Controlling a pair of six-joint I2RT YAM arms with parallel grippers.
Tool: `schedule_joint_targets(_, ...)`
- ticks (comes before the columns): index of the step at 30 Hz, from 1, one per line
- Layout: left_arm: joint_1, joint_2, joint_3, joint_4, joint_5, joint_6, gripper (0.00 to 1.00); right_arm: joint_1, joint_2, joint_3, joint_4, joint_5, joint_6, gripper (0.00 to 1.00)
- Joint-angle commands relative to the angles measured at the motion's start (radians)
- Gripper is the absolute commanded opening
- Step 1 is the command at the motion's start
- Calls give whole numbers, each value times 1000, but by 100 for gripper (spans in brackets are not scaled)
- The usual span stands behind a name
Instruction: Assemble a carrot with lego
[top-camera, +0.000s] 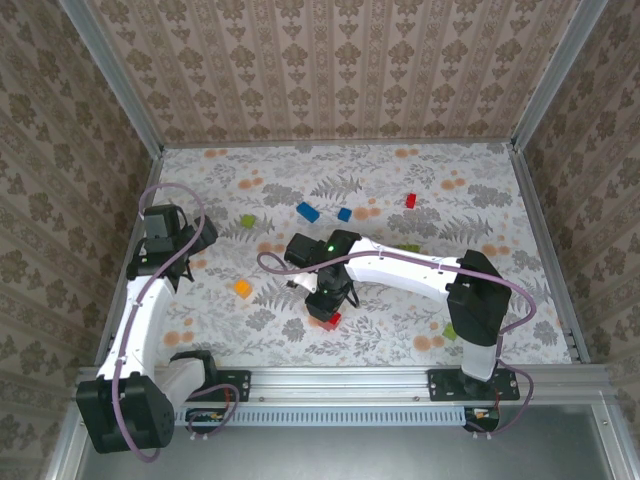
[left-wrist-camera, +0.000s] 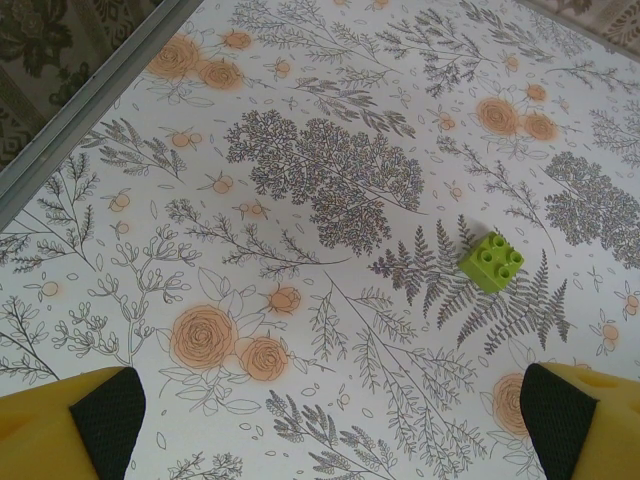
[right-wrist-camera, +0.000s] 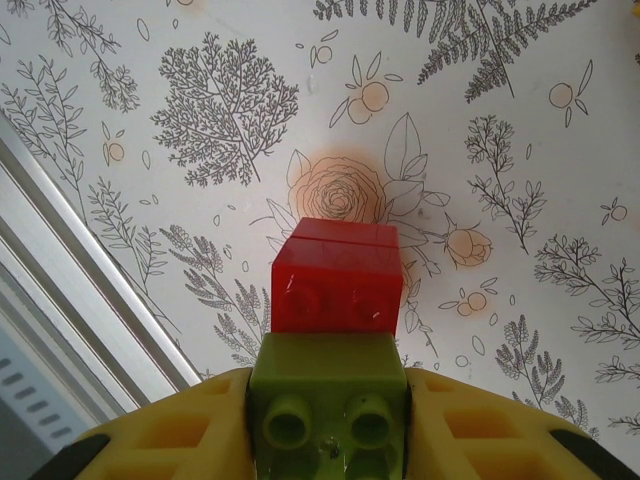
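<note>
My right gripper (right-wrist-camera: 328, 425) is shut on a green lego brick (right-wrist-camera: 328, 395), studs toward the camera. The green brick sits pressed against a red lego brick (right-wrist-camera: 338, 275) that rests on the floral table. In the top view the right gripper (top-camera: 325, 300) stands over that red brick (top-camera: 331, 320) near the table's front middle. My left gripper (left-wrist-camera: 330, 440) is open with nothing between its fingers, hovering over the table at the left (top-camera: 185, 240). A light green brick (left-wrist-camera: 491, 262) lies ahead and to the right of it.
Loose bricks lie around: orange (top-camera: 242, 288), light green (top-camera: 247, 221), two blue (top-camera: 307, 211) (top-camera: 344, 214), red (top-camera: 410, 200), green (top-camera: 450, 331). A metal rail (right-wrist-camera: 70, 290) edges the table close to the right gripper. Patterned walls enclose the table.
</note>
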Motion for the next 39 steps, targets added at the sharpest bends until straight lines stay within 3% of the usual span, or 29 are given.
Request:
schedule_joint_targets(1, -7, 4, 28, -10, -13, 10, 100, 7, 26, -22, -20, -12, -14, 36)
schedule_joint_targets(39, -8, 7, 28, -11, -15, 11, 100, 53, 108, -139, -18, 55, 11, 35)
